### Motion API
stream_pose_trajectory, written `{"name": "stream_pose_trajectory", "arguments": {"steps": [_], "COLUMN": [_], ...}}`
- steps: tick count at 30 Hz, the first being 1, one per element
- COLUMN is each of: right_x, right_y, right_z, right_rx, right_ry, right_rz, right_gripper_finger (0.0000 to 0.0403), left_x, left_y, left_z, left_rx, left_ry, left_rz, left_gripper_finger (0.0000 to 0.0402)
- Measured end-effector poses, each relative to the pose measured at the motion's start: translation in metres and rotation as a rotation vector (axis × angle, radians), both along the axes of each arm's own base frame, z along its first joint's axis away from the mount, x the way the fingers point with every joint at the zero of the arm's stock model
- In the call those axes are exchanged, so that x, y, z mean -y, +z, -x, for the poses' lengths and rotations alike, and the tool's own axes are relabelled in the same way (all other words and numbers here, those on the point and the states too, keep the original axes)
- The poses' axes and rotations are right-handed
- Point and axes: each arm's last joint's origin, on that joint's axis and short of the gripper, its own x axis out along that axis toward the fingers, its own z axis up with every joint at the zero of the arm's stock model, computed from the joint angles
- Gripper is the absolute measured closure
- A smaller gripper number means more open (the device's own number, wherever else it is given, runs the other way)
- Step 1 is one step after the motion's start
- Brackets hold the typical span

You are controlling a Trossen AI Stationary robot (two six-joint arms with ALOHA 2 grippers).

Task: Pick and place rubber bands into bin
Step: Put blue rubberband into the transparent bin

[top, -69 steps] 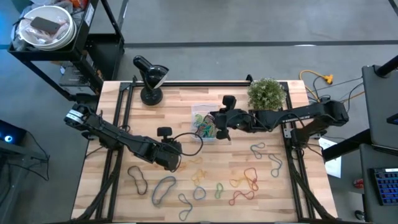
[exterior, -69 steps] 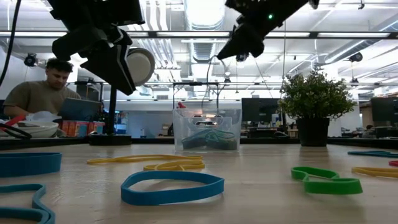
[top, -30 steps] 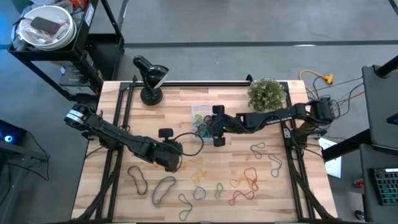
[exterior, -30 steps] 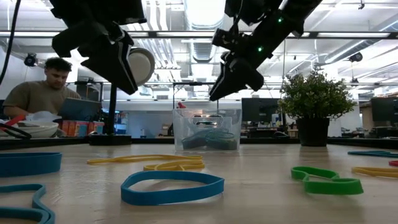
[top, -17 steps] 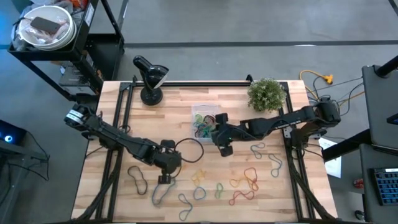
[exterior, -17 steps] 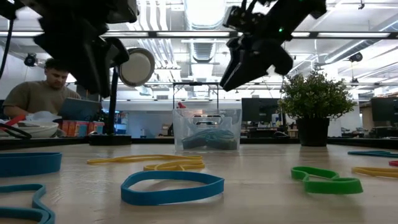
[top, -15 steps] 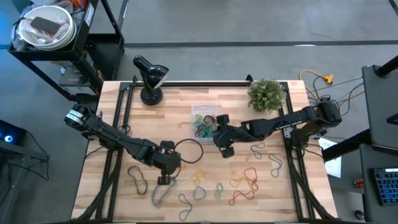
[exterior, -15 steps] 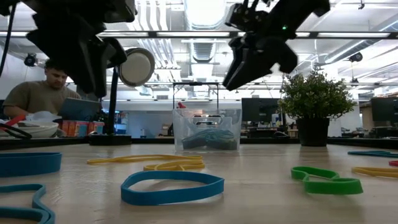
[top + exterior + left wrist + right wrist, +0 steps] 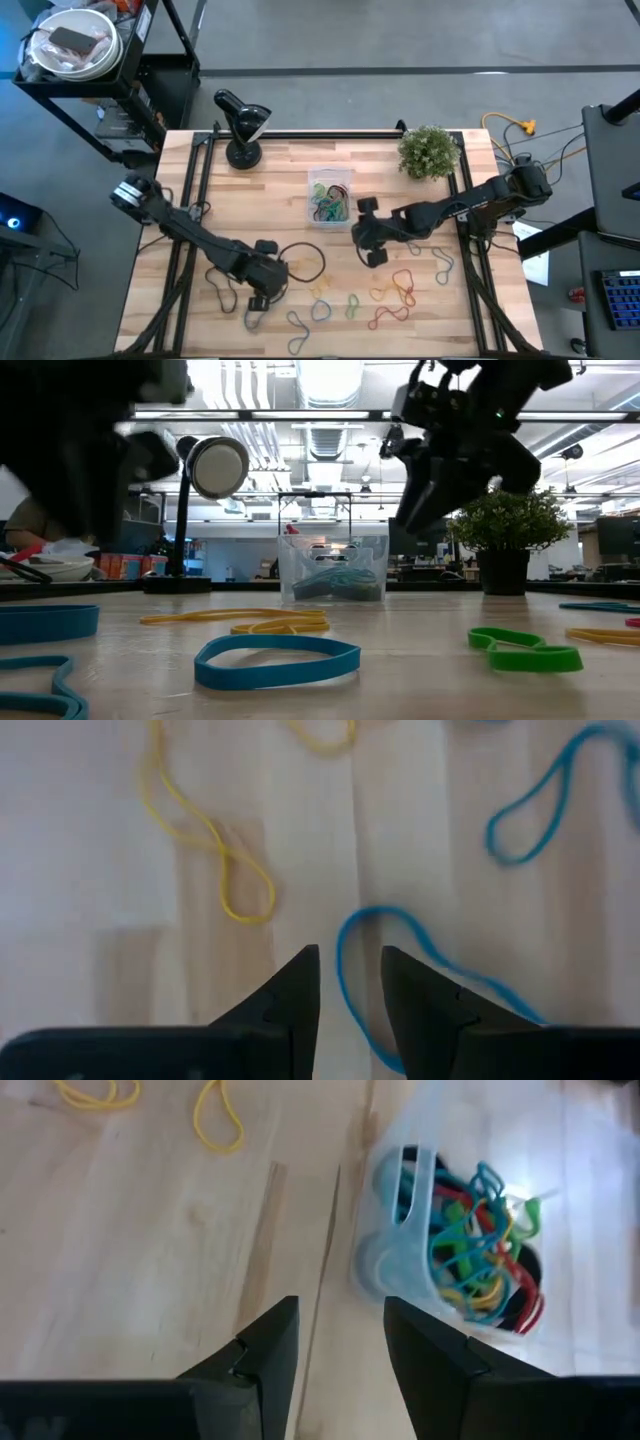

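Rubber bands (image 9: 392, 292) lie scattered over the near half of the wooden table (image 9: 270, 190), in blue, yellow, green, grey and red, with a grey loop (image 9: 222, 291) farthest left and a blue one (image 9: 443, 262) toward the right. Working left to right: the left gripper (image 9: 258, 298) hangs low over the near-left part of the table, its fingers a narrow gap apart and holding nothing; its wrist view shows a blue band (image 9: 400, 970) lying on the wood just ahead of the fingertips and a yellow band (image 9: 225, 870) beside it. Farther back, at the table's middle, stands the bin (image 9: 329, 197), a clear tub already holding a tangle of coloured bands (image 9: 475, 1245). Just right of the bin and nearer the front, the right gripper (image 9: 368, 250) hovers above the table with its fingers spread and empty. Behind it, at the far right corner, stands a small potted plant (image 9: 430, 150), and a black desk lamp (image 9: 240, 125) stands at the far left.
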Motion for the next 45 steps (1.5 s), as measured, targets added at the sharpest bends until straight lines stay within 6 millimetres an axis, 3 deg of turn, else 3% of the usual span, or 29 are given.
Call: {"name": "stream_pose_trajectory", "arguments": {"steps": [7, 14, 21, 23, 28, 33, 45], "right_x": [0.000, 0.001, 0.001, 0.001, 0.001, 0.001, 0.002], "right_y": [-0.010, -0.016, -0.015, -0.015, -0.016, -0.018, -0.024], "right_z": [0.007, 0.011, 0.010, 0.010, 0.011, 0.012, 0.017], "right_rx": [-0.021, -0.038, -0.032, -0.031, -0.035, -0.040, -0.055], "right_ry": [-0.045, -0.054, -0.058, -0.058, -0.062, -0.081, -0.140], "right_rz": [-0.028, -0.028, -0.022, -0.022, -0.022, -0.031, -0.065], "right_gripper_finger": [0.0259, 0.0259, 0.0259, 0.0260, 0.0268, 0.0279, 0.0298], "left_x": [0.005, 0.005, 0.003, 0.002, -0.001, -0.007, -0.021], "left_y": [-0.027, -0.040, -0.040, -0.038, -0.025, 0.001, 0.068], "left_z": [-0.006, -0.009, -0.009, -0.007, -0.005, -0.004, -0.013], "left_rx": [-0.108, -0.143, -0.150, -0.154, -0.176, -0.120, 0.360], "left_ry": [-0.014, -0.006, 0.000, 0.006, 0.020, 0.059, 0.225], "left_rz": [-0.014, -0.045, -0.058, -0.080, -0.153, -0.297, -0.859], "left_gripper_finger": [0.0308, 0.0313, 0.0391, 0.0395, 0.0401, 0.0401, 0.0401]}}
